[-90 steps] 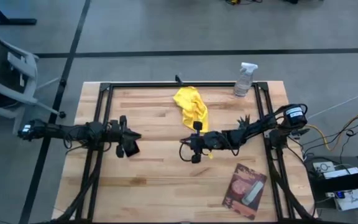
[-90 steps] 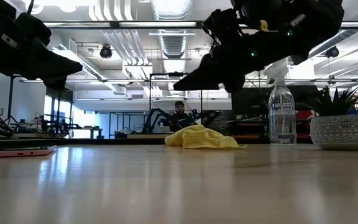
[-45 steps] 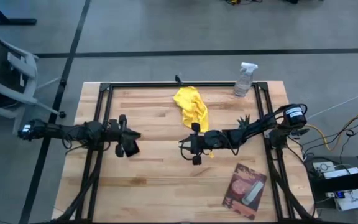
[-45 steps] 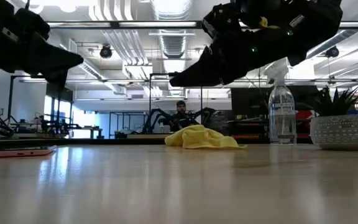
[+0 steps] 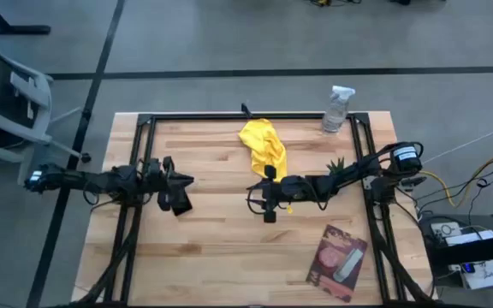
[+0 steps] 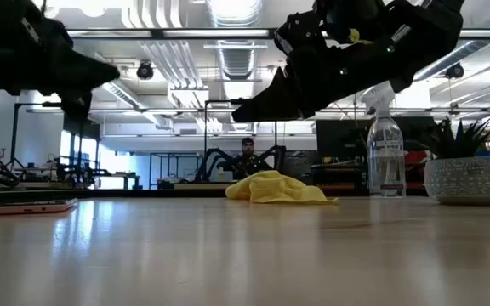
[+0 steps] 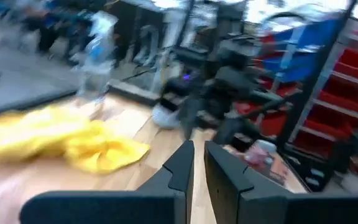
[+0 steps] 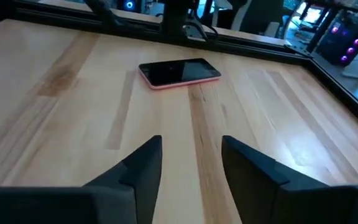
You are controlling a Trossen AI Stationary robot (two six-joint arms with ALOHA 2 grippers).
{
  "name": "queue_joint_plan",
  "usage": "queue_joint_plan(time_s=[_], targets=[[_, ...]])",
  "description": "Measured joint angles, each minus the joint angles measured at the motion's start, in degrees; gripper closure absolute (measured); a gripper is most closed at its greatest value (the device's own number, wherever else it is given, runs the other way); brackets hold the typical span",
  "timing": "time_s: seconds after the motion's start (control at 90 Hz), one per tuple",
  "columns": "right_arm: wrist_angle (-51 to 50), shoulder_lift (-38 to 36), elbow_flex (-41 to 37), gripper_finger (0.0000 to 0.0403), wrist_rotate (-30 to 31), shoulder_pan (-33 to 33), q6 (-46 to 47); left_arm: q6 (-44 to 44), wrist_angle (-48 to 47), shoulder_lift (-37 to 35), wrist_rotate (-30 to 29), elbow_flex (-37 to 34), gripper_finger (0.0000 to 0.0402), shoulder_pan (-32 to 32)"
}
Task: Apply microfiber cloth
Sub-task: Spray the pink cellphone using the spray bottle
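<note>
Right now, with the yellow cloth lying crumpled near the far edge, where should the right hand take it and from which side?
Pinch the raised fold of the microfiber cloth from straight above. It lies bunched on the table, so wrinkles give something to grip. The right hand, open, hovers just near its tail end; the spray bottle stands apart.

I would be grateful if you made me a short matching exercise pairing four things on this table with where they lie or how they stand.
Things:
1. microfiber cloth
2. spray bottle
3. phone
4. right gripper

Places or states:
A. upright at the table's far right corner
B. raised above mid-table, fingers apart, holding nothing
C. crumpled near the far edge, around the middle
D. flat under the left gripper in the high view

Pairs: 1-C, 2-A, 3-D, 4-B
</note>
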Motion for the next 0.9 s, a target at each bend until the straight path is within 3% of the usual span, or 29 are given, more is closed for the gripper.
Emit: queue_joint_plan(time_s=[0.167, 0.511, 0.678, 0.9], targets=[[0.0, 0.0, 0.0, 0.0235, 0.0, -0.7, 0.0, -8.3, -20.8, 2.5, 0.0, 6.1, 0.0324, 0.0], [0.4, 0.0, 0.0, 0.0222, 0.0, -3.0, -0.7, -18.8, -35.6, 13.0, 4.6, 11.5, 0.0223, -0.1], [0.4, 0.0, 0.0, 0.0222, 0.0, -3.2, -1.6, -25.6, -42.1, 18.2, 6.1, 11.5, 0.0208, -0.1], [0.4, 0.0, 0.0, 0.0221, 0.1, -3.3, -1.6, -25.1, -41.7, 25.2, 4.3, 11.5, 0.0219, -0.1]])
